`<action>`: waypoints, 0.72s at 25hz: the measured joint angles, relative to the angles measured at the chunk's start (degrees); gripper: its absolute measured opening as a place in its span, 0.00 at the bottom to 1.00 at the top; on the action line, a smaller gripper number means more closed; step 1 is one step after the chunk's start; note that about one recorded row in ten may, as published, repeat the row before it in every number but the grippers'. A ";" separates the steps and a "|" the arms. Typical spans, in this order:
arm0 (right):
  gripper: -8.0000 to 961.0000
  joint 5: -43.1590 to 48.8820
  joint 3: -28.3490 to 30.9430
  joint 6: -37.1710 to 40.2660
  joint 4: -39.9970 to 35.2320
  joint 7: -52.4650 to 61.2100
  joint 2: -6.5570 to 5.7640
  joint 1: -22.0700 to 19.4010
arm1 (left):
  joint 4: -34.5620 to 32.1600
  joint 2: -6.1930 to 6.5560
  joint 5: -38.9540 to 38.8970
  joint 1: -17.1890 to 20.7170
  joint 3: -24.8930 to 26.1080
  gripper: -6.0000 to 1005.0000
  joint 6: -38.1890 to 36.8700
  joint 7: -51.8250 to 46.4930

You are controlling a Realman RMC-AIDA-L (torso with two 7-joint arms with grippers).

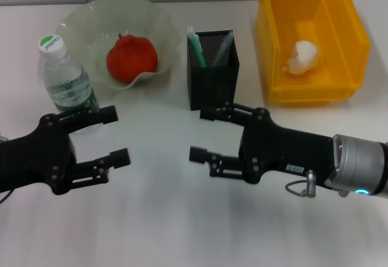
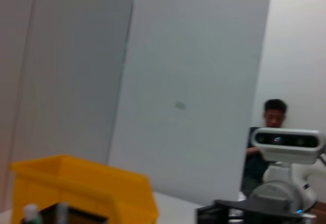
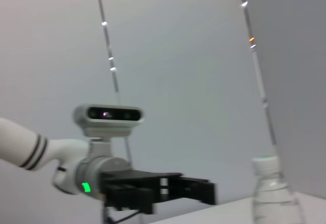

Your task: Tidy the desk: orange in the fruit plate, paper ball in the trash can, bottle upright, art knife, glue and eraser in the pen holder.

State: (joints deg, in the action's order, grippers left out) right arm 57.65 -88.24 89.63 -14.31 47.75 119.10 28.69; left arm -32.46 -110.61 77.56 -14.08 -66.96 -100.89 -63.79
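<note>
You can count most of the job as done. The orange (image 1: 131,57), red-orange and dimpled with a ridged top, sits inside the fruit plate (image 1: 85,21), a translucent pale-green bowl with a wavy rim at the far left. The paper ball (image 1: 302,57), a crumpled white wad, lies on the floor of the trash can (image 1: 351,36), the glossy yellow rectangular bin at the far right. The bottle (image 1: 65,79), clear ribbed plastic with a green-and-white label and a green-topped white cap, stands upright just near and to the left of the plate.

Between plate and bin stands the pen holder (image 1: 212,82), a black square mesh cup. Two slim items poke out of it, one green-and-white and one greyish; you cannot tell which tools they are, and the eraser is not visible anywhere, so judge it either inside the cup or hidden.

Nothing loose shows on the white desk (image 1: 182,218). Your left gripper (image 1: 115,136) hovers near the bottle with its jaws spread wide and empty; your right gripper (image 1: 203,135) hangs in front of the pen holder, also spread wide and empty.
</note>
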 joint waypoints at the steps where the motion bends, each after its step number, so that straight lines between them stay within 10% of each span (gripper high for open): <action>1: 0.80 1.18 0.04 0.15 -0.67 0.98 -0.01 0.00 | 0.15 -0.11 1.37 0.04 1.76 0.80 0.03 -0.36; 18: 0.80 8.69 0.53 -1.66 -3.93 4.10 -0.01 -0.97 | 0.47 -1.98 9.94 -0.14 7.29 0.80 0.49 -0.31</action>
State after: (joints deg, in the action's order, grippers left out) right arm 66.33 -87.71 87.96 -18.24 51.86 119.09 27.72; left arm -31.99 -112.60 87.50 -14.22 -59.67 -100.40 -64.10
